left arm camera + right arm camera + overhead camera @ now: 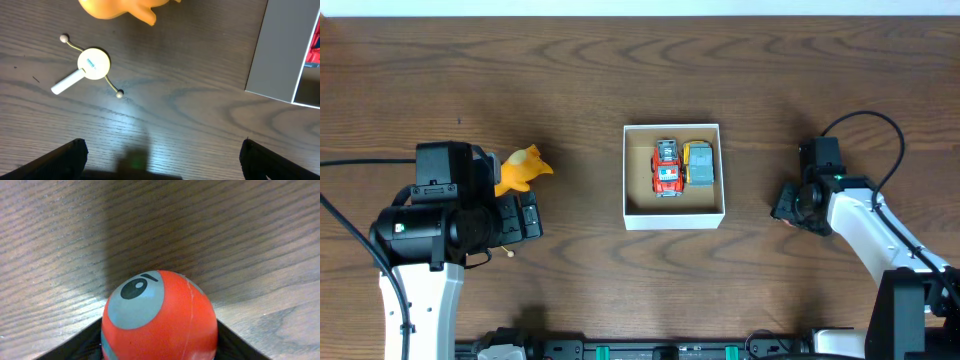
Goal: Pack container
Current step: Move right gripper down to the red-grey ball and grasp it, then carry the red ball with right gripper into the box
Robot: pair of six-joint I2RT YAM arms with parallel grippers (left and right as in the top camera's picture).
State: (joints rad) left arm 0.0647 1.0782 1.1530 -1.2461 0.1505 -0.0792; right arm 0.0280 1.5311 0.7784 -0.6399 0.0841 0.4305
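1. I see the small square open-topped container (672,219), with thin white walls and a brown cardboard floor, sitting at the middle of the dark wooden table (620,60), between the two arms and touched by neither.
2. Inside it, a red toy car (666,168) and a yellow-and-grey toy car (699,164) lie side by side against the far wall, with the red one on the left of the overhead view. The rest of the floor is bare cardboard.
3. The right gripper (788,205) is near the container's right wall but clear of it, low over the table.
4. On my right wrist view its black fingers (82,342) press against both sides of a red ball with a grey-blue circle and a black mark (160,315). The gripper is pinching that ball just above the wood.
5. The left gripper (525,215) is well apart from the container, on its left. Its jaws are spread wide with nothing between them, and the tips show at the bottom corners of the left wrist view.
6. That view catches the container's wall (280,55) at the right edge.
7. An orange plastic animal toy (520,170) lies beside the left gripper on the side towards the container.
8. A small white disc with a stubby handle and two bead-tipped wire arms (93,63) lies flat on the wood near it.
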